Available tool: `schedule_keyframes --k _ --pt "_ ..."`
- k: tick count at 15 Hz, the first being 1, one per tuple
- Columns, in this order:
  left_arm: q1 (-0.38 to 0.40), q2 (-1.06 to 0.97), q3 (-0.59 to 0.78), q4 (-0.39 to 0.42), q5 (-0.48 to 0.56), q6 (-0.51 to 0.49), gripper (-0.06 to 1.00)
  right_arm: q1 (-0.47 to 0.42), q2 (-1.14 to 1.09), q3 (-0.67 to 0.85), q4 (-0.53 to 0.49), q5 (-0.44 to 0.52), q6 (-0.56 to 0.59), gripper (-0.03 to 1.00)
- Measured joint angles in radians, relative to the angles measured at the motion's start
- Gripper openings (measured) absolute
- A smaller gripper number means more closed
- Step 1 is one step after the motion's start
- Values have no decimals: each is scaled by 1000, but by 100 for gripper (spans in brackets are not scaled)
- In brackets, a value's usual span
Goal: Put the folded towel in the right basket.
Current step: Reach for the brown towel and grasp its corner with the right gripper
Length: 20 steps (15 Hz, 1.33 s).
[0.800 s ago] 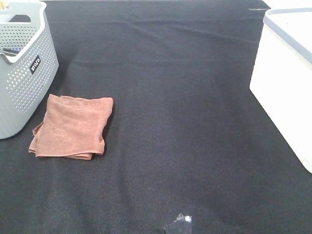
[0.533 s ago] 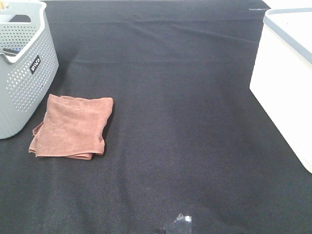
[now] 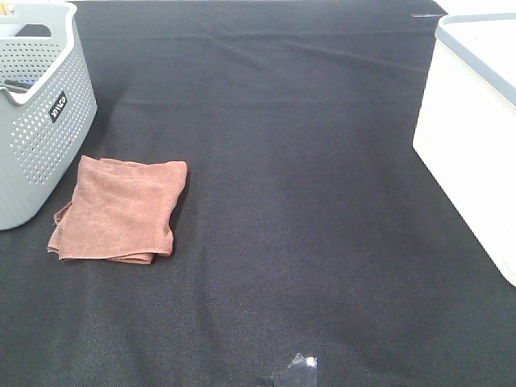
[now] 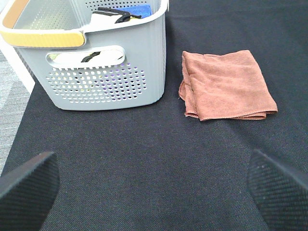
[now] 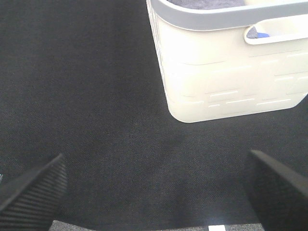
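Nothing has shifted since the earlier frames: towel and both baskets lie where they were. Folded rust-brown towel (image 3: 119, 210) lies flat on the black tablecloth (image 3: 306, 201), just beside the grey perforated basket (image 3: 44, 121) at the left and outside it. White basket (image 3: 472, 153) stands at the right edge, well apart from the towel. Left gripper (image 4: 154, 192): fingers spread wide, holding nothing, over bare cloth near the towel and the grey basket. Right gripper (image 5: 154, 192): fingers likewise spread and empty, facing the white basket's wall.
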Motion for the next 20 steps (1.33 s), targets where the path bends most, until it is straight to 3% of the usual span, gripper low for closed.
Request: schedule_keyframes --k 20 --pt "0 0 0 0 0 0 99 0 0 0 15 0 0 96"
